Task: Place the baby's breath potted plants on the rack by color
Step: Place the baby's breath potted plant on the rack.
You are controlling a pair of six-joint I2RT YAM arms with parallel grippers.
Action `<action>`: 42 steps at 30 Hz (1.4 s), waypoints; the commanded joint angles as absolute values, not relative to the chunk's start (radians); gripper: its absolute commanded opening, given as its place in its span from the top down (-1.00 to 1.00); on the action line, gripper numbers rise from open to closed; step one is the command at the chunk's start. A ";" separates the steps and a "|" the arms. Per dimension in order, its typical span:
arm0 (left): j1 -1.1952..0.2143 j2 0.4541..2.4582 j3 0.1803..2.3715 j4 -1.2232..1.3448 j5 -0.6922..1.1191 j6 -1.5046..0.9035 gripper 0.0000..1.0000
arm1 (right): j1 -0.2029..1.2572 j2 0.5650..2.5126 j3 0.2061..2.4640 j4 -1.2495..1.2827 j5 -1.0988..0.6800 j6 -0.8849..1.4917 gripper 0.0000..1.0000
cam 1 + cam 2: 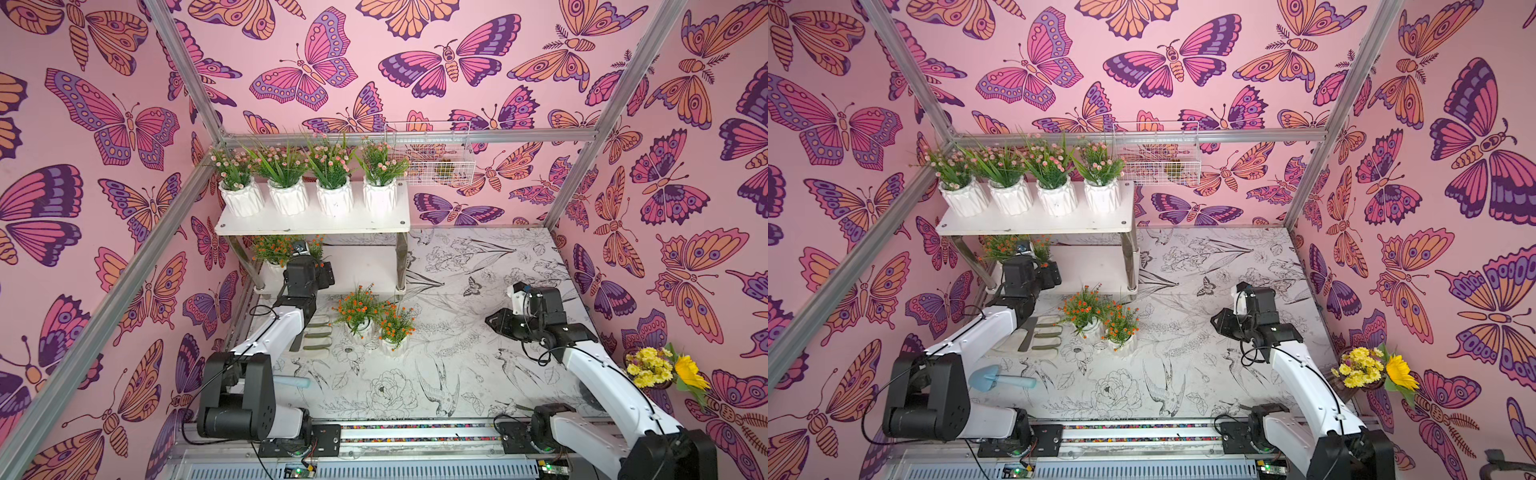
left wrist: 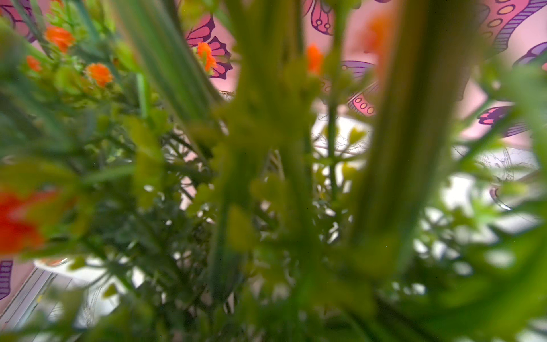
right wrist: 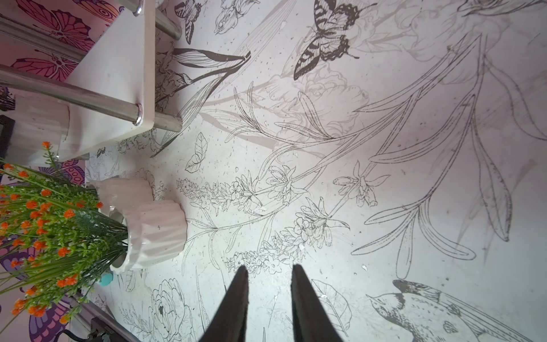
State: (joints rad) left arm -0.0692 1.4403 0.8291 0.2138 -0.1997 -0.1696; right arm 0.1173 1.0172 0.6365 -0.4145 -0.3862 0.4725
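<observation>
A staged robot lab cell: an aluminium frame (image 1: 415, 135) carries butterfly-print walls (image 1: 353, 62) around a flower-print table (image 1: 457, 374); left arm (image 1: 270, 328) and right arm (image 1: 602, 374) sit on a rail (image 1: 415, 432) at bottom centre.

You see the rack (image 1: 311, 227), a white two-tier shelf on silver legs, at the far left of the table. Four pink-bloomed plants (image 1: 288, 195) in white ribbed pots stand upright in a row on its top board. Orange-bloomed foliage (image 1: 272, 248) shows at the lower board's left end; you cannot count the pots there. Two orange plants (image 1: 360, 309) stand upright, close together, just before the rack.
</observation>
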 commanded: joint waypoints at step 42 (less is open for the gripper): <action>-0.057 1.789 1.014 0.458 -0.310 -0.231 -0.49 | 0.109 0.992 0.609 -0.427 -0.386 0.457 0.46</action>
State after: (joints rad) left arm -0.0647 1.7733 0.9897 0.4335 -0.2909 -0.2214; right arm 0.1173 0.9985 0.6167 -0.4152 -0.3859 0.4702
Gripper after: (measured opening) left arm 0.905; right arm 0.273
